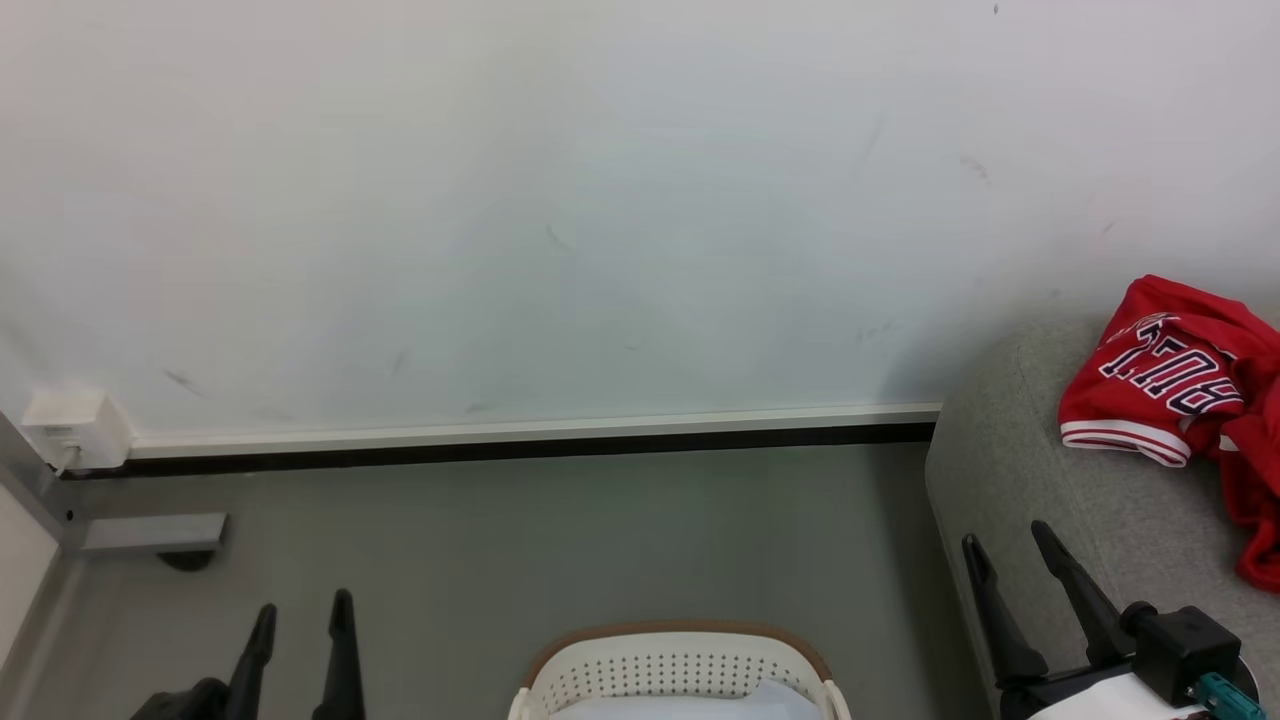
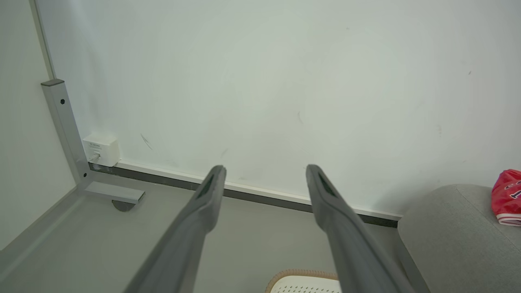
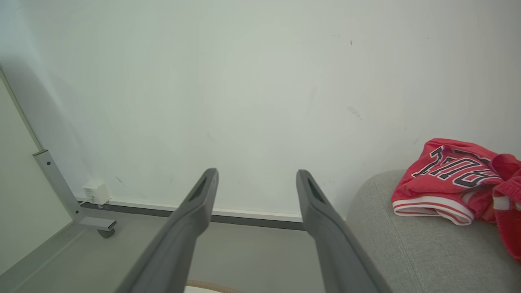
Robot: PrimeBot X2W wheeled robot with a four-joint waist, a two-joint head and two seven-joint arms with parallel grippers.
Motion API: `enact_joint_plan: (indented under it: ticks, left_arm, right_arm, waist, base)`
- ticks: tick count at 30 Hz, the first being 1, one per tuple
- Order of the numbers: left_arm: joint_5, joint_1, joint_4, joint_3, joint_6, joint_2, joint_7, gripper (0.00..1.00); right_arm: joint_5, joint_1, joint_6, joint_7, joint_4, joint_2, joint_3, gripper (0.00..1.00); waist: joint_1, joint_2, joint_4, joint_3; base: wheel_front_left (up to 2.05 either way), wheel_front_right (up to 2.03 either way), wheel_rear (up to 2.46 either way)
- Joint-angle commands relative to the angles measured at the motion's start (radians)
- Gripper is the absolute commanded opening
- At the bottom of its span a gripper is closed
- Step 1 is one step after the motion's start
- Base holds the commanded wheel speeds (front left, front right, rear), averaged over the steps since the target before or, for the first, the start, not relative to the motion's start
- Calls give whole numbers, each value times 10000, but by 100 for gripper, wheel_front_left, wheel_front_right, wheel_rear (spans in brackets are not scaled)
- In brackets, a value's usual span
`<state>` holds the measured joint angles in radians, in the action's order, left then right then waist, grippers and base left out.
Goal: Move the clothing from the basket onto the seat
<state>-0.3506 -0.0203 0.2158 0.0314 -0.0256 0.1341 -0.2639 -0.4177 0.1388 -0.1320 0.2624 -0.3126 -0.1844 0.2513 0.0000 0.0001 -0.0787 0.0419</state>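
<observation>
The left gripper (image 1: 304,612) at lower left and the right gripper (image 1: 1006,560) at lower right are both spread and hold nothing. Between them, at bottom centre, stands the basket (image 1: 680,668). The red clothing (image 1: 1165,375) lies on the seat (image 1: 1010,480) at far right, nearer to the right arm.

the red clothing (image 1: 1165,385) on the grey seat (image 1: 1020,480) bears dark navy, white-outlined lettering, upside down, reading about "bull" before folds hide the rest; the white wall box (image 1: 75,425) has a small unreadable label.
</observation>
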Motion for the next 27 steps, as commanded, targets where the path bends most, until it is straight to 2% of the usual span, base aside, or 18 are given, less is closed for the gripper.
enact_joint_plan:
  ticks: [1, 3, 4, 8, 27]
  left_arm:
    - [171, 31, 71, -144, 94, -85, -7, 100]
    - [241, 27, 138, -214, 213, -163, -7, 100]
    - [164, 5, 135, -208, 221, -187, 6, 0]
    - [35, -48, 372, -202, 237, -294, 77, 0]
    - [-3095, 301, 329, -514, 566, -421, 993, 0]
  right_arm:
    - [50, 62, 27, 30, -15, 26, 22, 100]
    - [29, 61, 27, 30, -21, 38, 41, 100]
    - [1, -8, 0, -6, -10, 29, 37, 0]
    - [-123, -187, 0, -61, -161, 77, 38, 0]
    - [-3081, -196, 4, -951, 64, 360, -850, 0]
  waist:
    - [0, -1, -30, 13]
    - [0, -1, -47, 22]
    - [0, -1, -44, 22]
    - [0, -1, -38, 20]
    - [0, -1, 89, -52]
  base:
    - [0, 0, 0]
    - [0, 0, 0]
    - [0, 0, 0]
    - [0, 0, 0]
    - [0, 0, 0]
